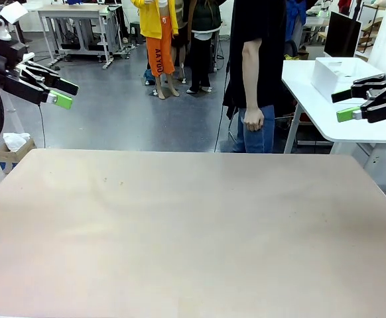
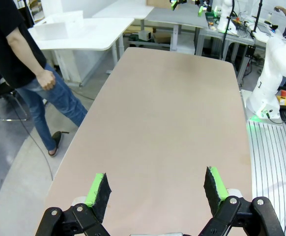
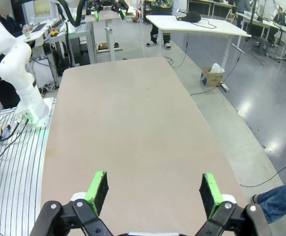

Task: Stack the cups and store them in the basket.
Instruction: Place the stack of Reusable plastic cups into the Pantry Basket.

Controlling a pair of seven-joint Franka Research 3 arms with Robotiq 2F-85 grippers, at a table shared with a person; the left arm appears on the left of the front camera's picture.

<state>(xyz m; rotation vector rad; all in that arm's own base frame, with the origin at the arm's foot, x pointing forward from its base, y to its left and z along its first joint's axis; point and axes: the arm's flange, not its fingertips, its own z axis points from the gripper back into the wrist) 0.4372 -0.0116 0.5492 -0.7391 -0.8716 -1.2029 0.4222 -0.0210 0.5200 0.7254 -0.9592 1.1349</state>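
Left gripper [image 1: 62, 93] raised at the table [image 1: 193, 225] edge with fingers spread wide, right gripper [image 1: 352, 105] opposite, equally wide, person's hand [image 1: 253, 119] beyond, between both grippers.

Both arms hang raised at opposite sides, the left gripper [image 1: 65, 93] and right gripper [image 1: 344, 105] each spread wide with nothing between the green pads [image 2: 98, 189].

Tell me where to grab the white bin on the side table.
Grip the white bin by its near wall's rim, from above: it seems to stand upright, open side up, so a thin wall suits a pinch.
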